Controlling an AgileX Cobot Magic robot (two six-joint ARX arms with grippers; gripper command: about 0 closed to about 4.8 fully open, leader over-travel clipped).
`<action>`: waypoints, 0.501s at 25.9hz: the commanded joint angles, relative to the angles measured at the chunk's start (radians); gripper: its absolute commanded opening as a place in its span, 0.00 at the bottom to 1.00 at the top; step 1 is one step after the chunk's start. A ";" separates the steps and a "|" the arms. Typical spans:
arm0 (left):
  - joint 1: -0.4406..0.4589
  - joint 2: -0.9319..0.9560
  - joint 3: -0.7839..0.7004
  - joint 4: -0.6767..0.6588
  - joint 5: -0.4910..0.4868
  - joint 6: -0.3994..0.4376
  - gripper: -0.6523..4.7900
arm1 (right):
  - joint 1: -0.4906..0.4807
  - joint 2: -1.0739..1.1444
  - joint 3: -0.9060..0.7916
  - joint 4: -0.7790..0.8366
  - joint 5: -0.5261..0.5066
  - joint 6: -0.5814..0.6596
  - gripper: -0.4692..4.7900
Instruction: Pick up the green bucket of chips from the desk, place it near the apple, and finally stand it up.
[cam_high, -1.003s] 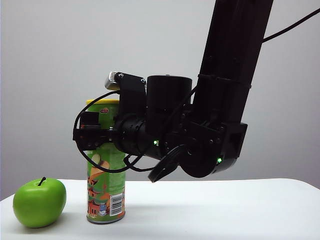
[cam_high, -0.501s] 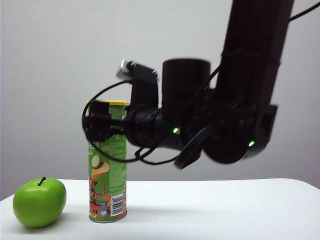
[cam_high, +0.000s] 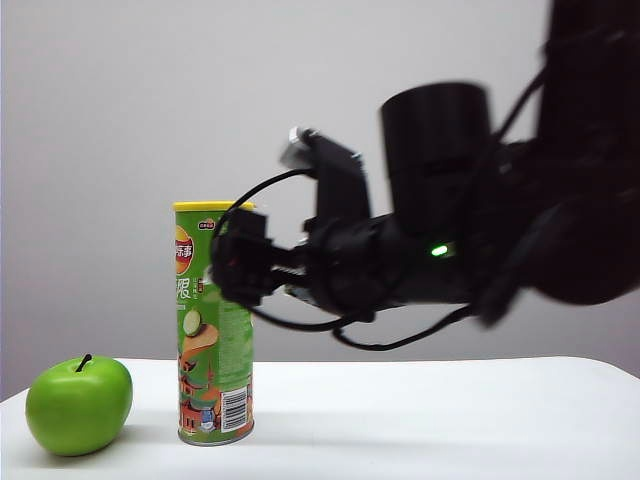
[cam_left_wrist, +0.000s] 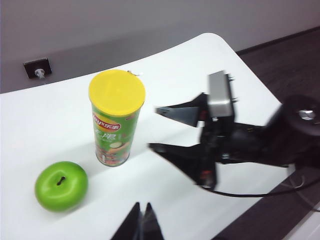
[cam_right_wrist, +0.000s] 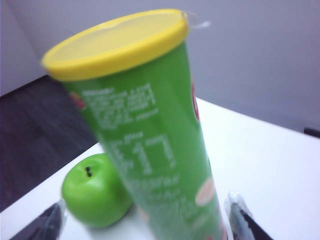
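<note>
- Right end effector (cam_high: 238, 267): released, jaws spread wide, nothing between them. Hangs in the air level with the upper half of the green bucket of chips (cam_high: 213, 322), pointing at it from the right of the exterior view, apart from its wall.
- In the left wrist view the right end effector (cam_left_wrist: 167, 129) shows both black fingers (cam_left_wrist: 181, 113) fanned apart, clear of the can (cam_left_wrist: 116, 120), tips aimed toward it.
- Right wrist view: the two fingertips (cam_right_wrist: 50, 223) sit on either side of the can (cam_right_wrist: 150, 135) near its lower part; contact not seen, picture is blurred.
- Left end effector (cam_left_wrist: 141, 222): only the tips show at the frame edge, pressed together, so clenched and holding nothing. It is above the counter (cam_left_wrist: 190, 65), well away from the can.
- Can stands upright on the counter (cam_high: 420, 410), long axis vertical, yellow lid (cam_high: 212, 206) up, barcode end down, base flat on the surface.
- Logo faces the exterior camera, slightly toward its left.
- Apple (cam_high: 79, 404) sits just beside the can on the left of the exterior view, small gap between them, stem up.
- Left wrist view agrees: apple (cam_left_wrist: 61, 185) near the can's base, not touching.
</note>
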 joint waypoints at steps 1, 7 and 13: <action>0.001 -0.002 0.002 0.014 -0.022 0.058 0.11 | -0.003 -0.126 -0.099 -0.004 0.005 0.039 0.97; 0.001 -0.002 0.002 0.027 -0.103 0.109 0.11 | -0.043 -0.538 -0.223 -0.360 0.005 -0.013 0.08; 0.001 -0.110 -0.064 0.278 -0.107 0.092 0.11 | -0.155 -0.882 -0.219 -0.668 0.088 -0.082 0.08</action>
